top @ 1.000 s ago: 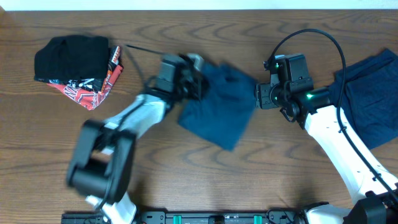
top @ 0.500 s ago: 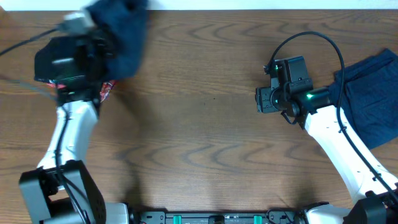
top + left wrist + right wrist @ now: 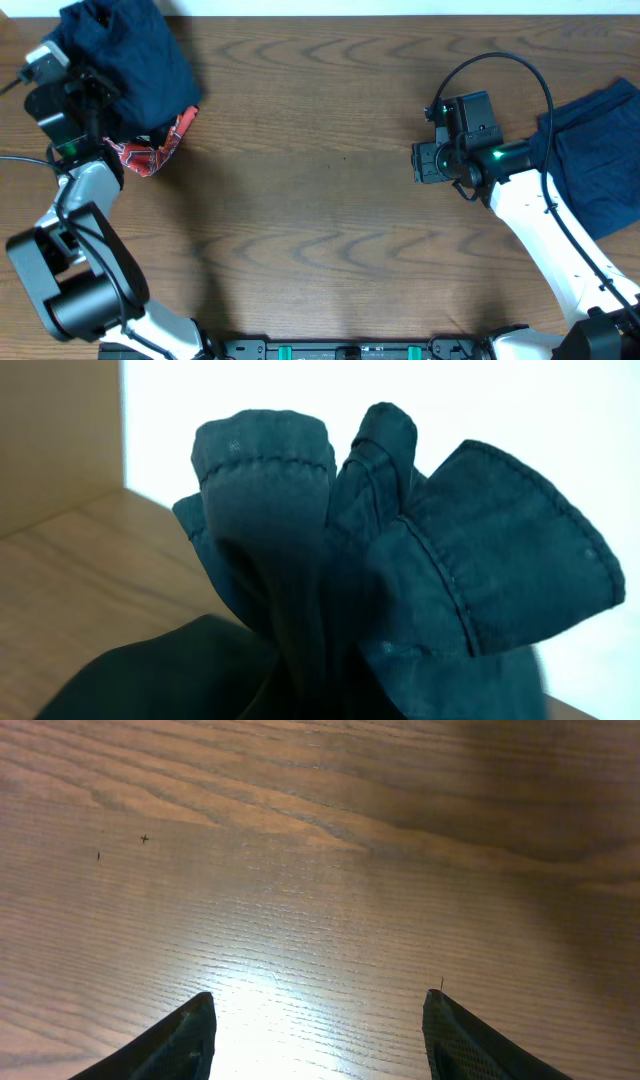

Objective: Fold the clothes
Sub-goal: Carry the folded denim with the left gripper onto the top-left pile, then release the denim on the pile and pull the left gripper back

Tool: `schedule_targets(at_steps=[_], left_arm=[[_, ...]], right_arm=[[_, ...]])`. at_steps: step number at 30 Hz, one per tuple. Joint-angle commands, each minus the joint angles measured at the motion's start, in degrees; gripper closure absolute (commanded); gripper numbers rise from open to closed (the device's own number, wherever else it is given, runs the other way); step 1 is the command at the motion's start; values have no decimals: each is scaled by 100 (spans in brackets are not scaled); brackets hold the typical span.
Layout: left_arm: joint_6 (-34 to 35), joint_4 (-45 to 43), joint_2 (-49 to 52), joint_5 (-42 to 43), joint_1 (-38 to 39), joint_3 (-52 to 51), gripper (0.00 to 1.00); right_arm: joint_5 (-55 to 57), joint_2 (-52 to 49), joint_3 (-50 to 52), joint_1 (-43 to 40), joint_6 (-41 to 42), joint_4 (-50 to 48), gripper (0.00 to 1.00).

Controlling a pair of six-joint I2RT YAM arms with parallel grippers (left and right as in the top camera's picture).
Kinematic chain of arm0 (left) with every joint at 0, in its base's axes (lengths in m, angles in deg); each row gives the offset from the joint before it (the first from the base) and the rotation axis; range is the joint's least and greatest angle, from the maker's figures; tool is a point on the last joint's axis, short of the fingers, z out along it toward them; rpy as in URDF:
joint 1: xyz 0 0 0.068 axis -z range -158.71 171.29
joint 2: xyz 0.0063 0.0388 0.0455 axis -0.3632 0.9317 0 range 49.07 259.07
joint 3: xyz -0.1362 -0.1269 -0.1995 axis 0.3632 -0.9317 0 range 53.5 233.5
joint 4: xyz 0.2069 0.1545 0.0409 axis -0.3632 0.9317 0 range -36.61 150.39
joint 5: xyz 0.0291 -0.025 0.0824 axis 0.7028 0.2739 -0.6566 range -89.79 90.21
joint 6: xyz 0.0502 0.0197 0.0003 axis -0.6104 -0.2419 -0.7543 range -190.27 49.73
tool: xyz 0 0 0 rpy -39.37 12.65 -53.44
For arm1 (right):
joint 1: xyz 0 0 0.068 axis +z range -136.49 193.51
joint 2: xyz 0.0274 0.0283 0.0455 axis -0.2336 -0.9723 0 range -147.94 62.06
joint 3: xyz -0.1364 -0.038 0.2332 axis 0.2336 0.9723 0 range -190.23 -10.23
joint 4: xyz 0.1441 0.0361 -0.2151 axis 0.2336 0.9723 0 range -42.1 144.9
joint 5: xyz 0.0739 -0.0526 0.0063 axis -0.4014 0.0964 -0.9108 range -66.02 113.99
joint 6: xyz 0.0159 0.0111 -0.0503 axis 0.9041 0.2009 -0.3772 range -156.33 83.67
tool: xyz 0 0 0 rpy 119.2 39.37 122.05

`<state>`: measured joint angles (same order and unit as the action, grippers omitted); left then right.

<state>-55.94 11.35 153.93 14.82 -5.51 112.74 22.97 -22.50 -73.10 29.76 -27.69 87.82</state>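
Observation:
A folded navy-blue garment [image 3: 135, 55] hangs bunched at the far left corner, above a pile. My left gripper [image 3: 88, 88] is at the garment's left edge. In the left wrist view the bunched navy cloth [image 3: 400, 580] fills the middle of the frame and hides the fingers; it looks gripped. A second navy garment [image 3: 590, 160] lies spread at the table's right edge, under my right arm. My right gripper [image 3: 420, 160] is open and empty over bare wood [image 3: 318, 1040], left of that garment.
A red patterned cloth [image 3: 160, 145] sticks out from under the navy garment at the far left. The brown wooden table [image 3: 320, 220] ends at a white wall along the back. A black cable [image 3: 500, 70] loops above my right wrist.
My left arm has swung the folded navy garment from the table's middle to the far-left pile and holds it up there. My right arm has not moved.

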Motion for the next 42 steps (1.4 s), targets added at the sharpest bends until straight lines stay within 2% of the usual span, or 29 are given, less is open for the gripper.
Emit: schedule_targets(at_steps=[1, 3, 4, 5, 6, 7, 8, 13, 21, 25, 29, 33, 34, 38, 42], left_arm=[[-55, -186, 120, -81, -199, 166, 92], [-55, -184, 186, -83, -286, 168, 83], [-55, -184, 214, -90, -321, 168, 72], [-55, -166, 245, -127, -380, 168, 59], [-55, -142, 260, -173, -422, 168, 41], [-57, -131, 262, -214, -466, 168, 5], [-59, -144, 262, -234, -522, 168, 2], [133, -632, 118, -223, -876, 201, 2], [293, -251, -472, 619, -831, 339, 2], [267, 431, -581, 769, -350, 339, 2], [-289, 1318, -581, 769, 372, 339, 2], [-898, 2581, -581, 717, 1266, 339, 2], [-988, 2883, -581, 629, 1480, 339, 2], [-1488, 4096, -581, -28, 2461, 337, 2], [-1539, 5056, -581, -433, 3209, 337, 2]], right_arm=[[57, -9, -13, -44, 74, 20, 36], [57, -9, -13, -44, 74, 17, 36], [57, -9, -13, -44, 74, 15, 36], [57, -9, -13, -44, 74, 15, 36], [57, -9, -13, -44, 74, 17, 36], [57, -9, -13, -44, 74, 24, 36], [57, -9, -13, -44, 74, 42, 36], [61, -9, -13, -44, 72, 190, 35], [85, -9, -13, -48, 72, 116, 35], [83, -9, -13, -48, 72, 33, 34], [79, -9, -13, -48, 74, -61, 32], [-26, -9, -13, -48, 74, -74, 5], [-94, -9, -13, -48, 74, -98, 1], [-87, -9, -13, -48, 72, -337, 1], [-17, -9, -13, -74, 72, -881, 1]])
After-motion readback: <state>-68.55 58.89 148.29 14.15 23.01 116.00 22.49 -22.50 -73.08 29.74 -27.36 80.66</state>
